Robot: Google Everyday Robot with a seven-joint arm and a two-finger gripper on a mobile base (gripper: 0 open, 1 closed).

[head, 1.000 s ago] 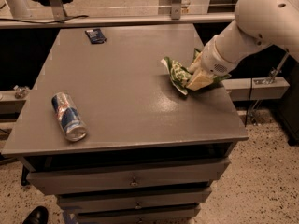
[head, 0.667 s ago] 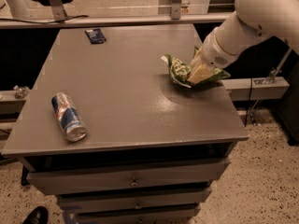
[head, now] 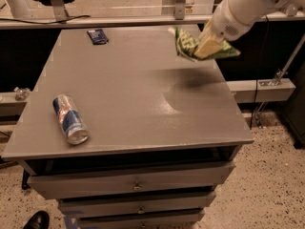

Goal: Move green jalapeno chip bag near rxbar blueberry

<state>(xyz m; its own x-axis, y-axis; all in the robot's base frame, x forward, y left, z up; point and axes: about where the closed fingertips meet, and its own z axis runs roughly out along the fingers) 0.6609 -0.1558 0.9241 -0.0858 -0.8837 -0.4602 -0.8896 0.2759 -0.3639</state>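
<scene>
The green jalapeno chip bag (head: 186,43) is crumpled and hangs in the air above the table's far right part, its shadow on the tabletop below. My gripper (head: 206,46) is shut on the bag, with the white arm coming in from the upper right. The rxbar blueberry (head: 97,36), a small flat dark-blue wrapper, lies near the table's far left corner, well to the left of the bag.
A blue-and-silver drink can (head: 70,119) lies on its side near the front left of the grey table (head: 143,104). Drawers sit under the tabletop. A rail runs behind the table. A dark shoe (head: 34,220) shows on the floor at bottom left.
The gripper has lifted the chip bag off the tabletop and carried it up and toward the far side of the table. The can and the bar have not moved.
</scene>
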